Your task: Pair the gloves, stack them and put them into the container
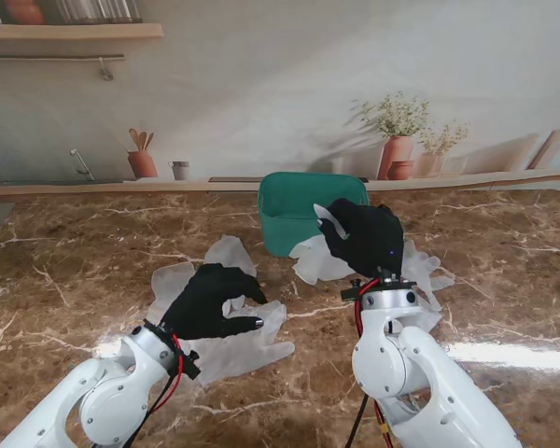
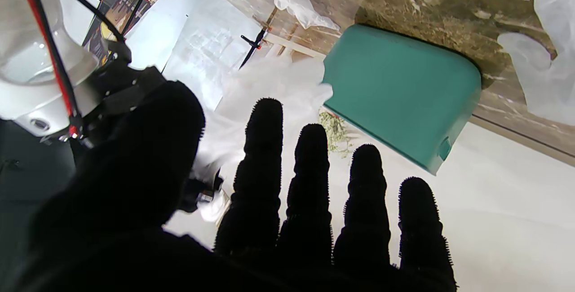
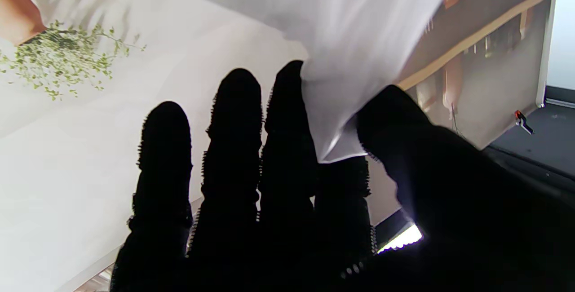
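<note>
From the stand camera I count one green container [image 1: 310, 213], standing upright near the far edge of the marble desk [image 1: 65, 271], and two black robot hands. The gloves are translucent white and overlap, so I cannot give an exact count; I can make out two loose groups.

My right hand [image 1: 364, 238] is raised just in front of the container's right corner, on the side nearer to me. It is pinching a white glove [image 3: 341, 27]: in the right wrist view the cuff sits clamped between the thumb [image 3: 395, 117] and the fingers [image 3: 287, 117], with the sheet hanging away from them. More gloves [image 1: 420, 271] lie flat on the desk beside that hand, spreading to the right of the container.

My left hand [image 1: 210, 303] is well to the left of the container and nearer to me, held above a second spread of gloves [image 1: 215, 345]. Its fingers are extended and apart, and I cannot see it gripping anything. In the left wrist view four fingertips [image 2: 265, 117] point toward the container [image 2: 400, 94].
</note>
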Available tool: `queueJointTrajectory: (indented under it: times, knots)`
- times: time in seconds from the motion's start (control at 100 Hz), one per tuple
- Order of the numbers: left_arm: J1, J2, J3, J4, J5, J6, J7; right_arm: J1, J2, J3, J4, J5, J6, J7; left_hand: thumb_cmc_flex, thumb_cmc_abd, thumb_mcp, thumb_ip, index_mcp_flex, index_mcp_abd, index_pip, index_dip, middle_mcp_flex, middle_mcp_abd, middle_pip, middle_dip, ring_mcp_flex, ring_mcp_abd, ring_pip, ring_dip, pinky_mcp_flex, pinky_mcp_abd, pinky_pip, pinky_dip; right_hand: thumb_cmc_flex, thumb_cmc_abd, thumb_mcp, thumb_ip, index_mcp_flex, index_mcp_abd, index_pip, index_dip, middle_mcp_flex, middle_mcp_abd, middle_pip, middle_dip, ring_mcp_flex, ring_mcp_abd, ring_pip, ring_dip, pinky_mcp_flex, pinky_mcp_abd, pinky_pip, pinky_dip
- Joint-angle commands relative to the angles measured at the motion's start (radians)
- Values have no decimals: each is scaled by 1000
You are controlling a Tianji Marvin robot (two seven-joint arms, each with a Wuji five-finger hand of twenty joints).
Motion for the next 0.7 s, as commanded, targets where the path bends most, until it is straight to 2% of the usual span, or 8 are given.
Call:
queueJointTrajectory:
  times: [0.0, 0.12, 0.2, 0.32, 0.54, 0.69]
  knots:
    - [-9, -1, 25, 17, -9, 21, -15, 1, -16, -8, -28, 8, 4, 0, -3, -27, 16, -7, 33, 8, -20, -20, 22, -15, -1, -2, 37, 21, 8, 12, -18, 14, 33, 21, 32, 1, 29, -19, -5, -9, 10, -12, 18, 7, 22, 1, 18, 4, 21, 19, -8, 3, 33, 21]
    - [-43, -3, 63, 44, -29, 53, -24, -3, -20, -14, -52, 21, -3, -8, 3, -30, 34, -9, 28, 21, -79, -76, 9, -7, -19, -20, 32, 20, 2, 5, -22, 13, 35, 18, 33, 1, 28, -19, -6, -10, 11, -14, 17, 9, 23, 0, 17, 4, 23, 20, -9, 2, 32, 21]
    - [-66, -5, 87, 62, -40, 79, -26, -12, -22, -18, -72, 29, -13, -11, 2, -31, 43, -9, -41, 45, -176, -134, -22, 0, -41, -47, 12, 18, -10, -4, -23, 10, 27, 11, 33, 0, 28, -18, -6, -7, 12, -14, 17, 8, 24, 0, 17, 4, 23, 20, -9, 2, 32, 21]
    - [-93, -14, 114, 86, -56, 103, -3, -27, -24, -27, -89, 29, -30, -25, -6, -39, 44, -10, -145, 47, -285, -193, -59, -6, -44, -74, -13, 10, -23, -22, -25, -3, -30, -15, 32, 1, 28, -19, -6, -11, 12, -15, 17, 8, 25, -1, 17, 3, 23, 20, -10, 2, 32, 21]
    - [-108, -37, 144, 118, -74, 59, 100, -31, -24, -40, -84, 30, -34, -27, -33, -67, 41, -15, -179, -2, -302, -203, -70, -22, -40, -82, -15, 3, -27, -29, -27, -7, -42, -2, 31, -1, 29, -18, -5, -11, 13, -17, 18, 7, 26, -4, 17, 0, 22, 18, -10, 2, 32, 20]
    - [-105, -45, 147, 125, -89, 28, 131, -26, -27, -44, -73, 42, -24, -24, -45, -71, 29, -21, -167, -51, -284, -196, -70, -25, -39, -86, -16, 1, -29, -30, -29, -6, -53, 6, 31, -1, 29, -18, -5, -11, 13, -18, 17, 8, 26, -5, 16, 2, 22, 18, -11, 1, 31, 20]
